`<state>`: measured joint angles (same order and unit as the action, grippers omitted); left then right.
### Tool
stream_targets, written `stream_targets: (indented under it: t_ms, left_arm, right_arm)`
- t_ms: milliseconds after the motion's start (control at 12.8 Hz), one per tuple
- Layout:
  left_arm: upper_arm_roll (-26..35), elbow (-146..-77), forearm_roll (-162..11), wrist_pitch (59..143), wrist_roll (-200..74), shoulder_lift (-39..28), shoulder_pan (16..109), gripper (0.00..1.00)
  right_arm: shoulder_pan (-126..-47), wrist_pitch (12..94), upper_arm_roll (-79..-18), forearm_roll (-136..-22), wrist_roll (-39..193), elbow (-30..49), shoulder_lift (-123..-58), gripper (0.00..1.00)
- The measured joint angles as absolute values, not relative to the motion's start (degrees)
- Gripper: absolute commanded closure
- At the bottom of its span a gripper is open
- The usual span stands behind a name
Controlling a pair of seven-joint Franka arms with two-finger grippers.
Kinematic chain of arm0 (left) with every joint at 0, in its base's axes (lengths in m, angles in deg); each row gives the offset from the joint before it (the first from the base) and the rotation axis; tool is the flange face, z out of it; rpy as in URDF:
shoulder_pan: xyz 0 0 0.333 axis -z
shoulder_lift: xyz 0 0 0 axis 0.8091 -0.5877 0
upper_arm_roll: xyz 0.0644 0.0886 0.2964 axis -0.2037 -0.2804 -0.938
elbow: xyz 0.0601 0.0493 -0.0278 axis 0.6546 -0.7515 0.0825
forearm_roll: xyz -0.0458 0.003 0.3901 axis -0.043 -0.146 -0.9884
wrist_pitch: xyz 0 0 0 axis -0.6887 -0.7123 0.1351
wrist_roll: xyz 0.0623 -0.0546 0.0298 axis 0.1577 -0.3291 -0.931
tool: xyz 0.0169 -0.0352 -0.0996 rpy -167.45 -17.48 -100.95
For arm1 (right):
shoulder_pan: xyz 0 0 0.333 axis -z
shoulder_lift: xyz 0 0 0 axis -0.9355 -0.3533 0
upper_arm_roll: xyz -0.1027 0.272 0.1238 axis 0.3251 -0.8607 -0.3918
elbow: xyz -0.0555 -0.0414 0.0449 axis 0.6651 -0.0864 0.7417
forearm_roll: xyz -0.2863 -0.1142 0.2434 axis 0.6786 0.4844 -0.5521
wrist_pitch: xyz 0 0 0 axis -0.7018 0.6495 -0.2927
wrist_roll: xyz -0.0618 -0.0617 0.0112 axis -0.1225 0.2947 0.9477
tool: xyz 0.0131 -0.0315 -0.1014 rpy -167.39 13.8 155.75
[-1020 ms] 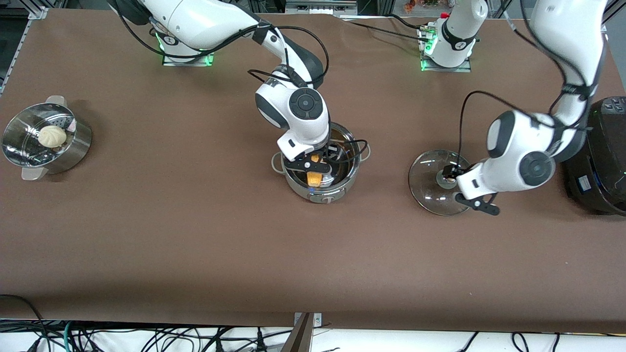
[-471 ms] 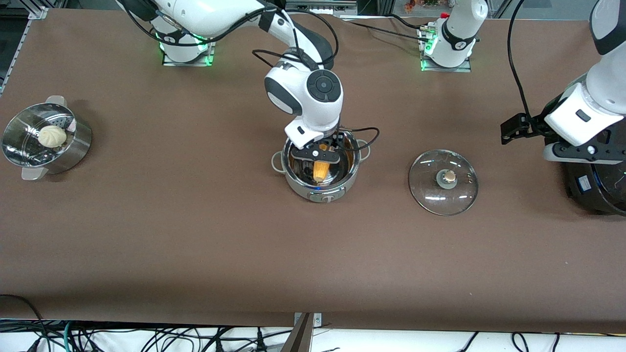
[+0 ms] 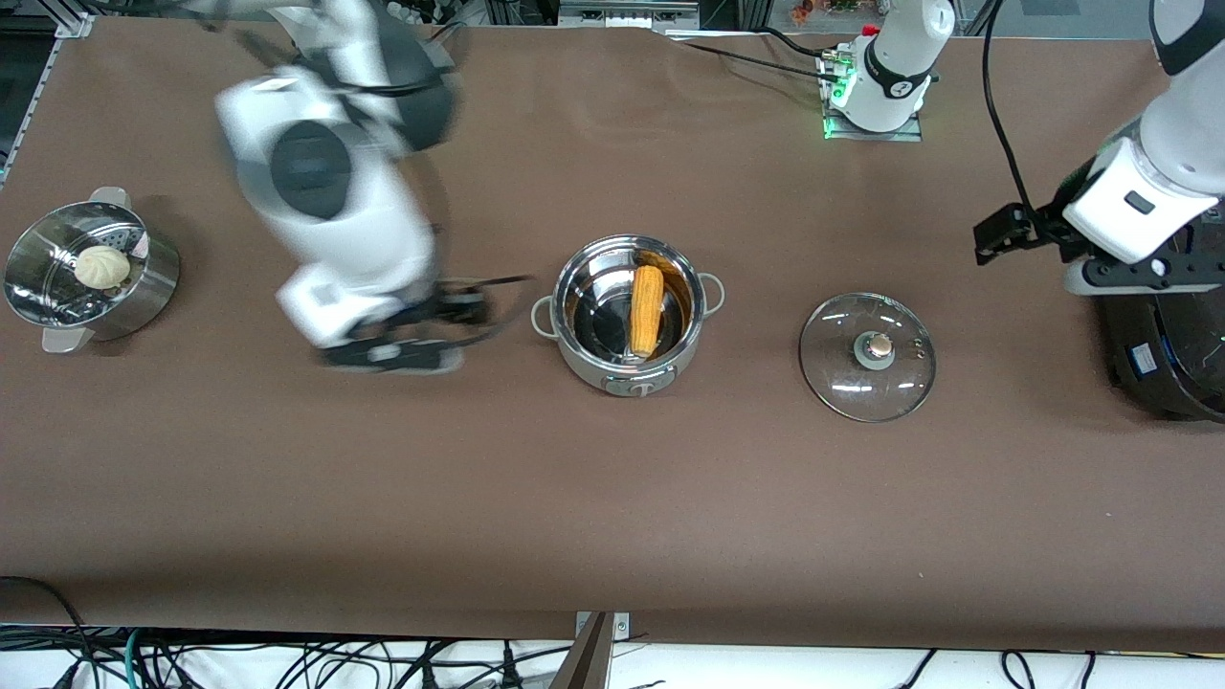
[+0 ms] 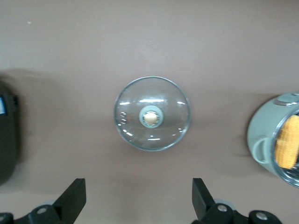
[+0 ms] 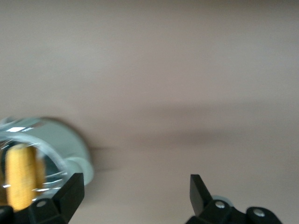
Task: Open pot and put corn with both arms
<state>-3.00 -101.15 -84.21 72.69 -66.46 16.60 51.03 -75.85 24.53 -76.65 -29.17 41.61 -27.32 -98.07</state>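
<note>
- Front view: we are looking at the brown table (image 3: pixel 612 498), which is carrying everything.
- We are seeing the big black cooker (image 3: pixel 1163 354) sitting at the left arm's end of the table.
- We are finding the left gripper (image 3: pixel 1000 236) hanging in the air over the table between the lid and the cooker; in the left wrist view its fingers (image 4: pixel 74 198) are standing wide apart, holding nothing.
- We are finding the right gripper (image 3: pixel 392 356) over bare table between the steamer and the pot, its fingers (image 5: pixel 70 193) spread and empty.
- We are seeing the steamer (image 3: pixel 91 273), holding a pale bun (image 3: pixel 102 266), at the right arm's end.
- We are seeing the pot (image 3: pixel 627 311) standing open mid-table.
- We are seeing the glass lid (image 3: pixel 867 356) lying flat beside the pot, toward the left arm's end, knob up.
- We are seeing the corn (image 3: pixel 647 309) lying inside the pot.
</note>
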Motion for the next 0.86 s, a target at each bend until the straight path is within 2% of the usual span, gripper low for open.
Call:
stream_targets:
  t_ms: [157, 392, 549, 706, 863]
  left_arm:
    - [-3.0, -104.0, -81.9, 75.3, -65.8, 18.6, 49.7, 0.0]
    - [-3.1, -104.9, -81.8, 75.5, -64.8, 19.2, 48.7, 0.0]
    - [-3.0, -105.0, -81.8, 75.5, -64.8, 19.5, 48.7, 0.0]
    - [-3.0, -105.1, -81.9, 75.3, -64.8, 19.6, 48.7, 0.0]
    - [-4.1, -105.1, -81.9, 75.2, -64.8, 19.9, 49.9, 0.0]
  right_arm:
    - [-68.6, 22.2, -76.5, -29.6, 46.0, -27.3, -96.7, 0.0]
    - [-67.0, 22.2, -71.1, -29.6, 48.2, -26.0, -91.9, 0.0]
    - [-67.0, 23.3, -65.6, -32.1, 48.2, -18.7, -83.9, 0.0]
    - [-66.9, 24.5, -58.8, -38.7, 50.8, -8.0, -74.4, 0.0]
    - [-66.6, 25.4, -54.3, -40.7, 65.2, -0.2, -69.1, 0.0]
